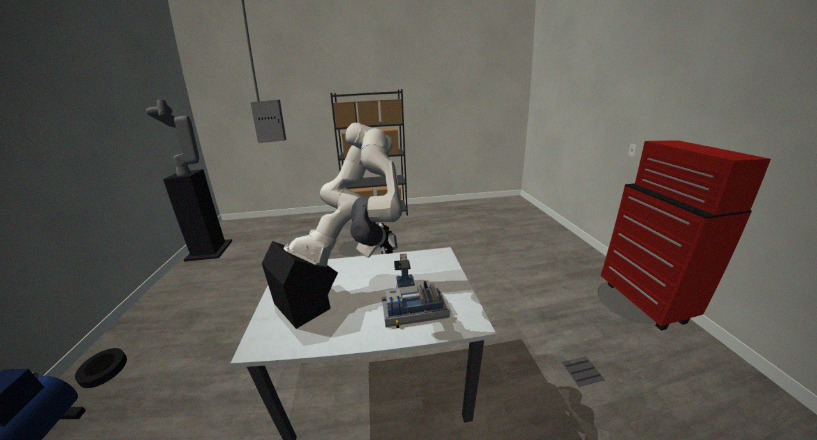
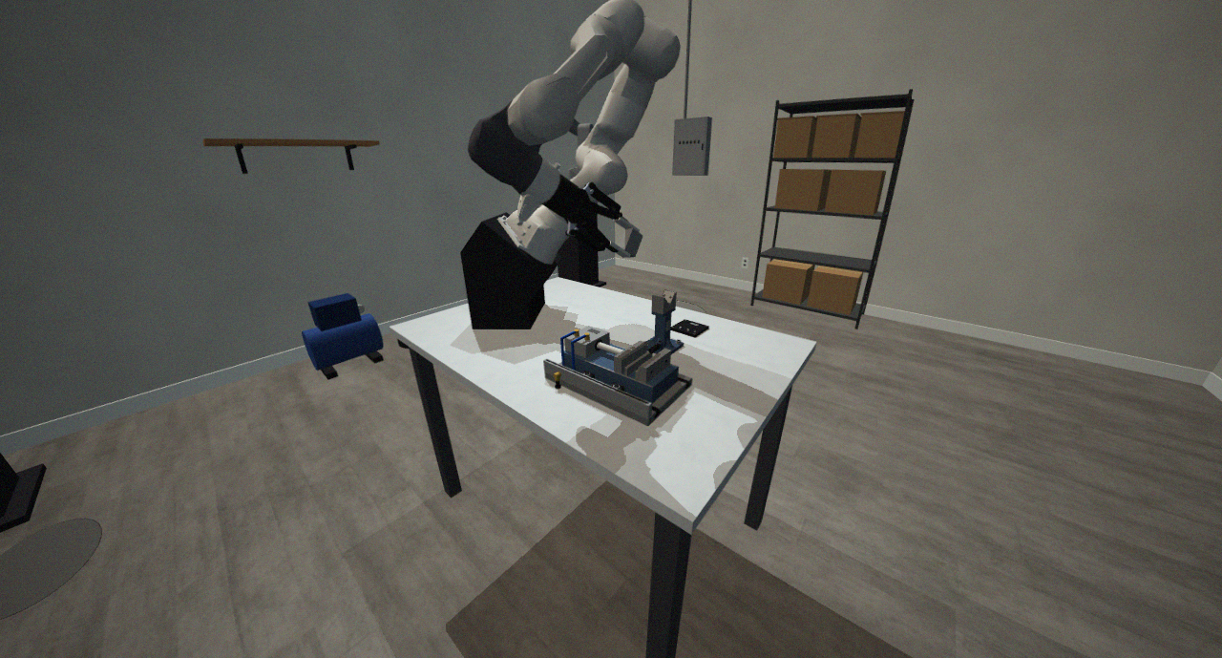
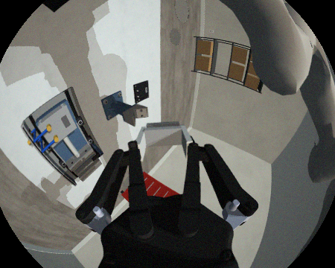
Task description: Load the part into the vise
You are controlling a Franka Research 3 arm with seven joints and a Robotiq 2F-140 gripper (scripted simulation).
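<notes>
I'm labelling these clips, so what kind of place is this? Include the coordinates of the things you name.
Probably a workshop or robot test room: a vise (image 1: 415, 301) (image 2: 617, 365) (image 3: 65, 135) on a table, a red tool chest (image 1: 680, 232) (image 3: 152, 187), and a blue compressor (image 1: 34, 400) (image 2: 342, 336).

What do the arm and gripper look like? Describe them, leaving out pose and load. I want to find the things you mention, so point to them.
The arm (image 1: 375, 151) (image 2: 555, 102) is off-white with smooth, rounded segments and a dark grey section near the wrist. The gripper (image 1: 392, 238) (image 2: 624, 227) (image 3: 163, 132) is black, with slim linked fingers and pale grey pins low on its outer sides.

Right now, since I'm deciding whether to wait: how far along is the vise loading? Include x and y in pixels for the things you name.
Picked up: the block (image 2: 633, 242) (image 3: 163, 135) is off the table, between the closed jaws. In hand: carrying it in the air. Left: laying it slot-down in the vise (image 1: 415, 303) (image 2: 612, 367) (image 3: 65, 134), seating it, releasing, backing off.
</notes>
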